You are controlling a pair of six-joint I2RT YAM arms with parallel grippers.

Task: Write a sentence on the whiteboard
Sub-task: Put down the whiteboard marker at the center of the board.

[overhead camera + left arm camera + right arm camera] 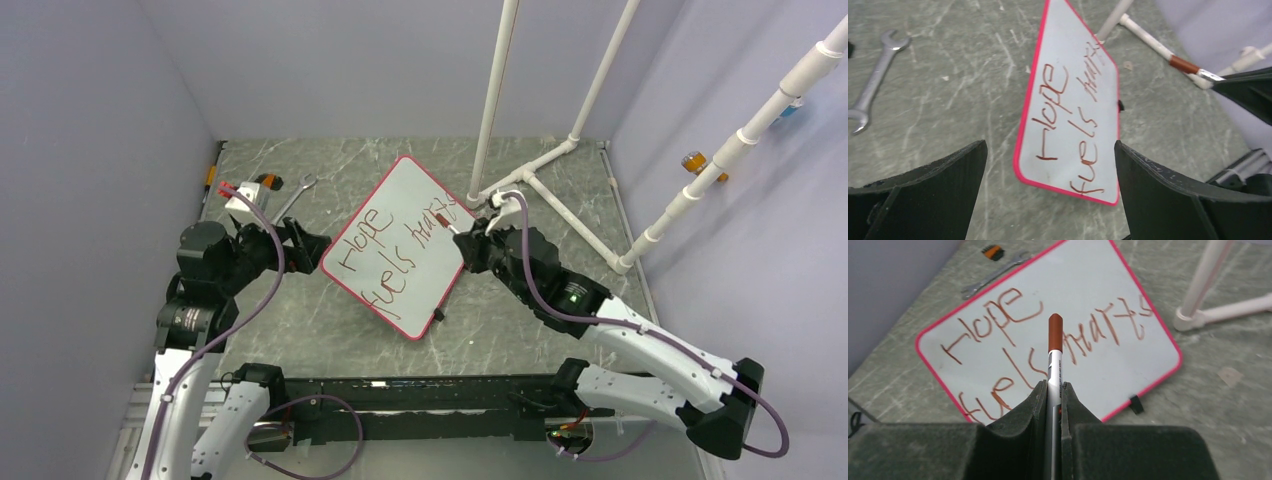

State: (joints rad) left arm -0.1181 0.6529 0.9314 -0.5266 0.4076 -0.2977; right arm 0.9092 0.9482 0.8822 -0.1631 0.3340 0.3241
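Observation:
The whiteboard point(420, 195), pale with a red-pink frame, lies tilted at mid-table. It also shows in the left wrist view point(1075, 60) and the right wrist view point(1088, 285). The sentence point(385, 255) in red-brown marker reads about "Hope fuels hearts" point(998, 320) in two lines point(1058, 95). My right gripper point(462, 240) point(1054, 386) is shut on a silver marker point(1054, 352) with a brown end, which points at the board's right side. I cannot tell whether it touches. My left gripper point(318, 245) point(1050, 146) is open and empty at the board's left corner.
A steel wrench point(295, 195) point(873, 85) lies left of the board. A small black and orange object point(250, 190) sits at the far left. A white pipe frame point(545, 170) point(1208, 285) stands behind and right of the board. A black foot point(1134, 404) sticks out from the board's near edge.

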